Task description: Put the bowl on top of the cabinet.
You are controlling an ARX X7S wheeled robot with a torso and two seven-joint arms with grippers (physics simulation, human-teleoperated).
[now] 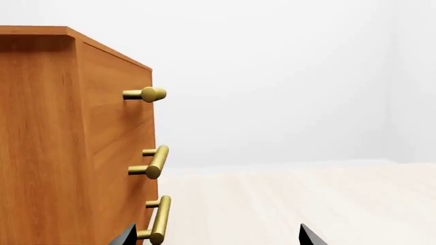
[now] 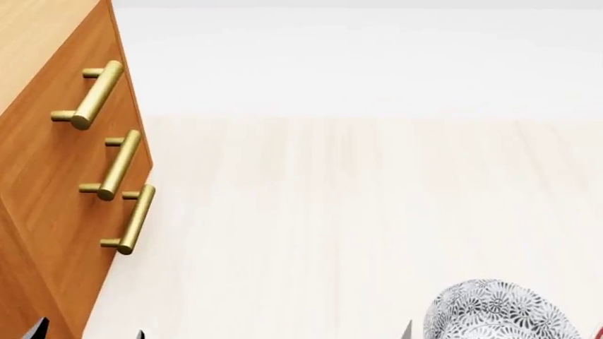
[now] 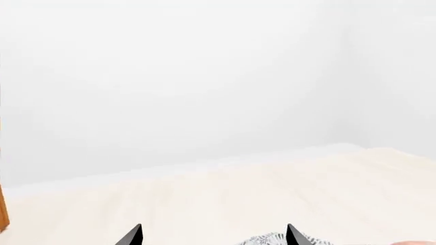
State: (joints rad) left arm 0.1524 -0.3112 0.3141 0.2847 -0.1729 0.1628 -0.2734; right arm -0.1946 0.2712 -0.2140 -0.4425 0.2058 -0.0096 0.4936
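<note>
The bowl (image 2: 498,311), deep with a dense grey-black floral pattern, sits on the pale floor at the bottom right of the head view. Only a sliver of it (image 3: 276,239) shows in the right wrist view, beside one fingertip (image 3: 294,236). My right gripper (image 3: 213,237) is open, its tips wide apart with floor and a sliver of the bowl showing between them. The orange-brown cabinet (image 2: 47,162) with three brass bar handles stands at the left. My left gripper (image 1: 218,238) is open next to the cabinet's (image 1: 61,143) lowest handle (image 1: 160,219) and holds nothing.
Pale wood floor (image 2: 358,205) stretches ahead to a white wall (image 2: 377,56). A small red edge (image 2: 599,330) shows at the far bottom right beside the bowl. The cabinet's top (image 2: 33,35) shows at the upper left.
</note>
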